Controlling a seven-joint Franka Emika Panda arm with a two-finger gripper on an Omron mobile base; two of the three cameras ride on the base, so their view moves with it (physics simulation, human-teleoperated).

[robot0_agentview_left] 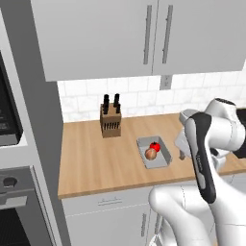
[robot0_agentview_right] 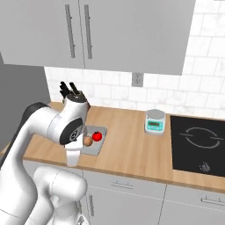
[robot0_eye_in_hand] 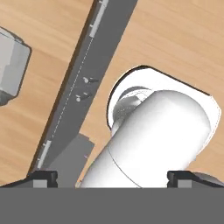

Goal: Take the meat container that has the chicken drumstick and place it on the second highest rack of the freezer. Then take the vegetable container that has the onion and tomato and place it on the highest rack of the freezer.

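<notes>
Left base view: on the wooden table (robot0_agentview_left: 96,158) lies a grey vegetable container (robot0_agentview_left: 154,152) holding the tomato (robot0_agentview_left: 154,146) and the onion (robot0_agentview_left: 151,153), touching each other. A knife block (robot0_agentview_left: 110,121) stands behind, near the tiled wall.

Right base view: the same container sits partly hidden behind the arm; a kitchen scale (robot0_agentview_right: 155,121) stands beside the black hob (robot0_agentview_right: 198,145).

Hand view: the tool (robot0_eye_in_hand: 112,177) points down, its 2 tips spread wide apart, holding nothing, with the container's corner at the left edge.
</notes>
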